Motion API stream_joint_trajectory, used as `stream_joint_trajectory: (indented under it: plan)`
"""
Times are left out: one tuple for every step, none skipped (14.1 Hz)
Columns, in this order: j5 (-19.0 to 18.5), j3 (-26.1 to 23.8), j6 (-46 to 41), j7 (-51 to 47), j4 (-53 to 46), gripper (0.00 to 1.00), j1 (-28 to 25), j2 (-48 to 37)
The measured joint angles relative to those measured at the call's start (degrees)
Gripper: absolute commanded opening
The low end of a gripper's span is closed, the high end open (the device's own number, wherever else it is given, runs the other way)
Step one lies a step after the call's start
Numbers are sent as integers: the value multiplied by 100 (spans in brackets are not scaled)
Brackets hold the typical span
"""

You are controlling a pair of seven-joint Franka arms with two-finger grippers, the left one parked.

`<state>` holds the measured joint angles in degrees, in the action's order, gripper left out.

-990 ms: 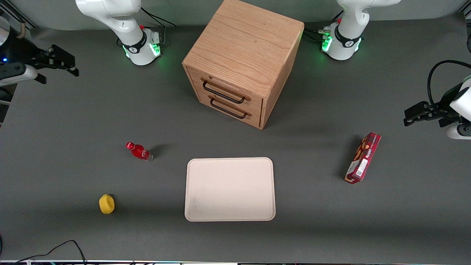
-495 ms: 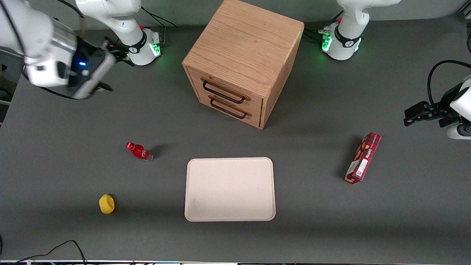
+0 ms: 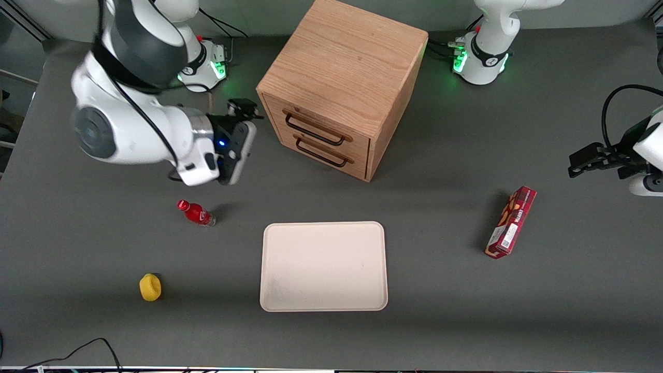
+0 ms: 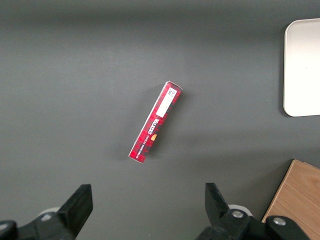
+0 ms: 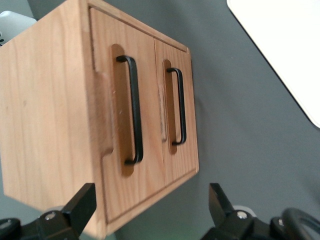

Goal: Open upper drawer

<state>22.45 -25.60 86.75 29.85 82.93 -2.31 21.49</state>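
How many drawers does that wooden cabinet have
2. The shut upper drawer with its thin black wire handle sits directly above the matching lower drawer in the oak cabinet. The right gripper hovers beside it, jaws open.

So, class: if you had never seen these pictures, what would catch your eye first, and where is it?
The oak cabinet dominates, standing farther from the front camera than the pale tray. Its upper drawer is shut, with its black wire handle untouched. The pincer hangs open beside the cabinet, toward the working arm's end, above the small red bottle.
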Motion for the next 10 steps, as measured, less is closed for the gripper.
stream_joint_trajectory:
  plan:
    - [0,-31,105,1,-4,100,-48,178]
    - [0,-47,198,2,-9,100,-107,324]
    - [-6,-69,288,2,-13,100,-161,435]
    - [-17,-119,379,2,-11,100,-199,527]
    - [-27,-191,508,2,16,100,-225,602]
    - [-48,-269,692,2,76,100,-248,660]
    - [-103,-349,890,2,165,100,-265,695]
    - [-192,-439,1083,1,280,100,-276,721]
    - [-256,-501,1250,-21,405,100,-291,733]
    - [-281,-536,1372,-50,517,100,-304,734]
